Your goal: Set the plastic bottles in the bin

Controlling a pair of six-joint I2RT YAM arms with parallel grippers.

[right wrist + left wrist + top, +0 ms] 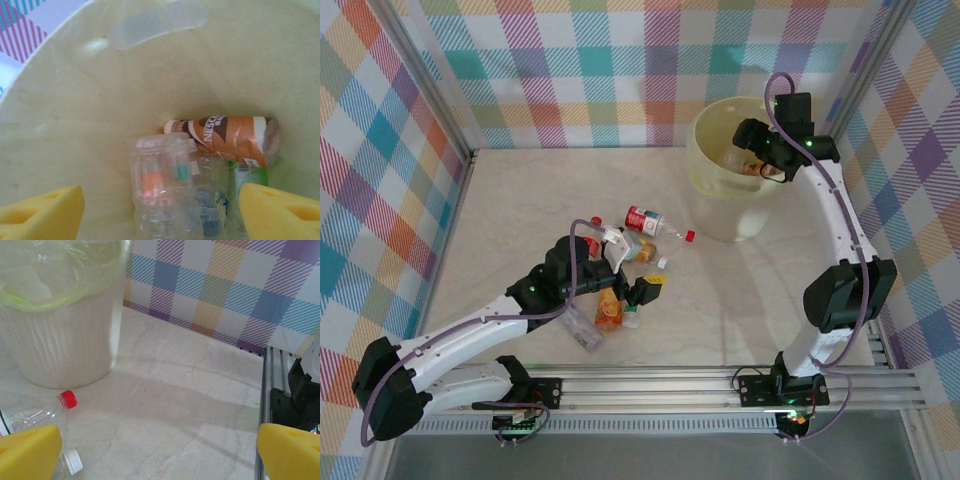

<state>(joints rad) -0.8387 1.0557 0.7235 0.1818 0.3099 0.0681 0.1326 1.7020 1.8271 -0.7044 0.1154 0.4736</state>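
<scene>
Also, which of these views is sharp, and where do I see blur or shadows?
Top view: sharp, evenly lit, no glare on the bin. Left wrist: soft shadow bands cross the table; the red-capped bottle is slightly blurred. Right wrist: softest, the clear bottles smear together; the label on the brown bottle reads only partly.

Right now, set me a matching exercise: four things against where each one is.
Things:
1. brown-label bottle
2. red-cap bottle
3. right gripper
4. left gripper

Places:
A. by the loose bottles, mid-table
B. lying inside the bin
C. lying on the table, outside the bin
D. above the bin's inside

Pairs: 1-B, 2-C, 3-D, 4-A
</scene>
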